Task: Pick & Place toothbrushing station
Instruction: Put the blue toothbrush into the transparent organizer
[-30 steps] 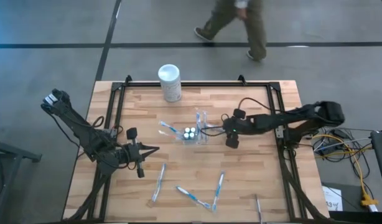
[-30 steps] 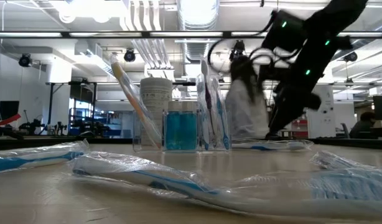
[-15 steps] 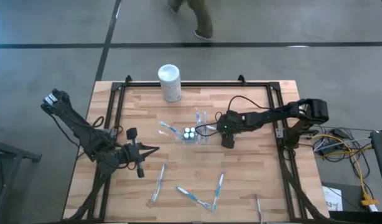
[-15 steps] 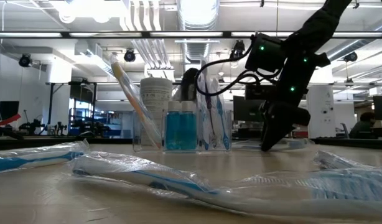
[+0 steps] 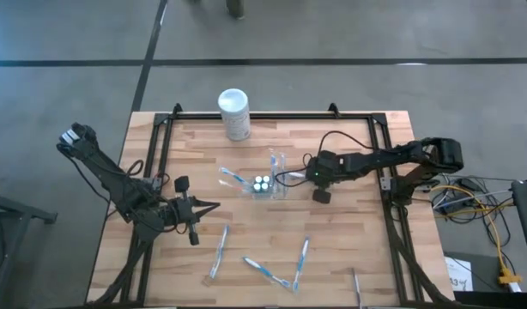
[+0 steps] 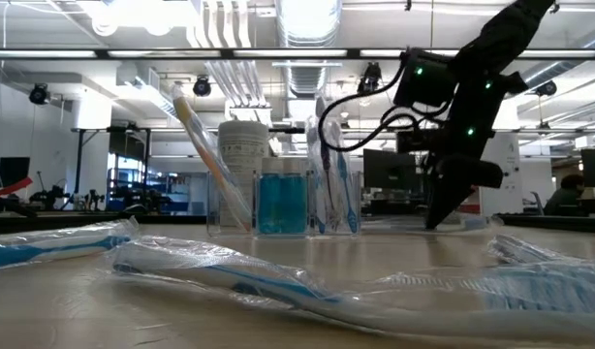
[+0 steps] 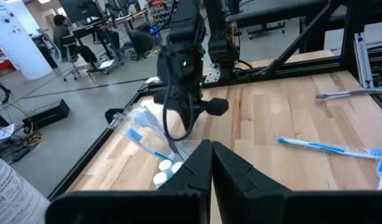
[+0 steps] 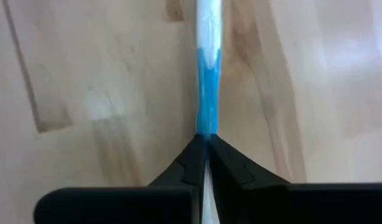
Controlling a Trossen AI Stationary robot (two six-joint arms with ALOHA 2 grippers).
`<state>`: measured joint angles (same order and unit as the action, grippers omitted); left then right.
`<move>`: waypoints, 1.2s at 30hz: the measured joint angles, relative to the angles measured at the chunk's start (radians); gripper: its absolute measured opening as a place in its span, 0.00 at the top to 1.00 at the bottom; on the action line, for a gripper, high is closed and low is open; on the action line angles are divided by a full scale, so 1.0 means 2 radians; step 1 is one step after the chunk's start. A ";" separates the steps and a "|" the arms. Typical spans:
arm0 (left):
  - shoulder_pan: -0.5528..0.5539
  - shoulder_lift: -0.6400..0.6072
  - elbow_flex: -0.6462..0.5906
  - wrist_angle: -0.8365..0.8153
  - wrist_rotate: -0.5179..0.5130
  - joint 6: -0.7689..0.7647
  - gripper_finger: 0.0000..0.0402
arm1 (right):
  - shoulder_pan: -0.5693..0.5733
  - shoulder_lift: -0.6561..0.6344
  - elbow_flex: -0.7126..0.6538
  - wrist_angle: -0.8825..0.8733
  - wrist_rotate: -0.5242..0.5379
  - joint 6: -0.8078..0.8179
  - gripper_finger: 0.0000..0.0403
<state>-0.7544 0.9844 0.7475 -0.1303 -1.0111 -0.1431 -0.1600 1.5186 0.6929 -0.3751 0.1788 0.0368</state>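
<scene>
One white canister (image 5: 234, 112), white label, print too small to read.

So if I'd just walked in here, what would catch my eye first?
Probably the clear holder in the middle of the wooden table, with blue bottles and toothbrushes standing in it. Just right of it, the right gripper has its dark fingers shut on a wrapped toothbrush. The left gripper waits at the near left, and more wrapped toothbrushes lie scattered along the near side.
</scene>
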 joint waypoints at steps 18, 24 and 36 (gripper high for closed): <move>0.001 0.000 0.000 0.043 -0.002 0.028 0.97 | 0.013 -0.206 0.067 -0.097 0.143 -0.021 0.98; 0.021 0.000 0.012 0.047 -0.001 0.021 0.97 | 0.052 -0.186 0.152 -0.134 0.149 -0.080 0.98; 0.095 0.044 0.111 -0.088 0.127 0.057 0.81 | 0.202 0.008 0.324 -0.189 0.322 -0.167 0.98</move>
<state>-0.5636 1.0726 0.9704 -0.3054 -0.7574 -0.0289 0.2449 1.5347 1.3417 -0.7534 0.8234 -0.2973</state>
